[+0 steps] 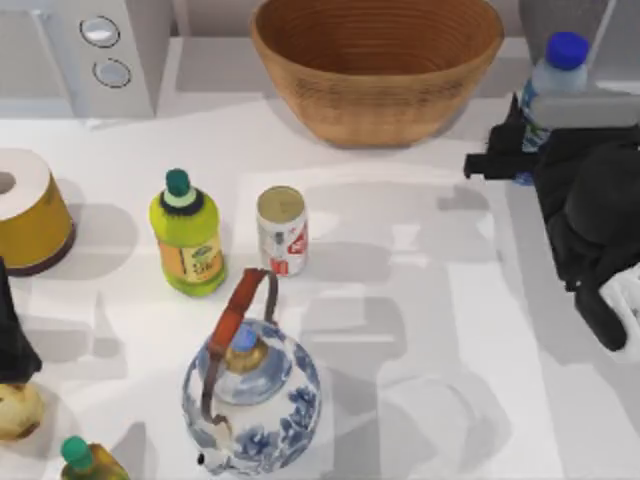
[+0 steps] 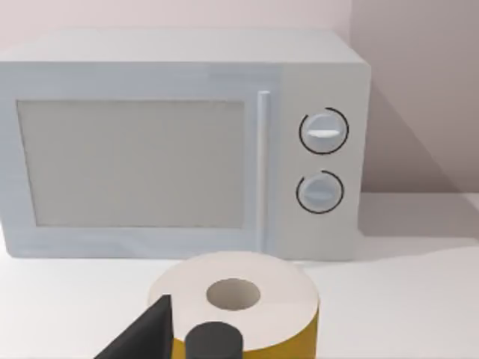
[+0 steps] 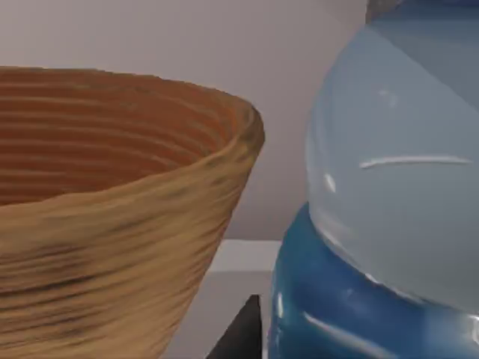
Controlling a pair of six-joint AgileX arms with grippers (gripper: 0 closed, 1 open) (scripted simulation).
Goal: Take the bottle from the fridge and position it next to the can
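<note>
The bottle [image 1: 553, 78], pale blue with a blue cap, stands at the far right back, at the grey fridge [image 1: 600, 108], and a light grey part of my right gripper crosses in front of it. My right gripper [image 1: 522, 140] holds it around the blue label, shut on it. In the right wrist view the bottle [image 3: 389, 224] looms very close, with one dark fingertip [image 3: 241, 336] against its label. The can [image 1: 282, 230], white with red markings, stands upright mid-table, well left of the bottle. My left gripper [image 1: 12, 340] is parked at the left edge.
A woven basket [image 1: 375, 70] sits at the back between can and bottle. A white microwave [image 1: 95, 50] is back left. A yellow-green bottle [image 1: 186, 235] stands left of the can, a blue-and-white kettle [image 1: 252, 395] in front of it, a yellow cylinder [image 1: 28, 210] at the far left.
</note>
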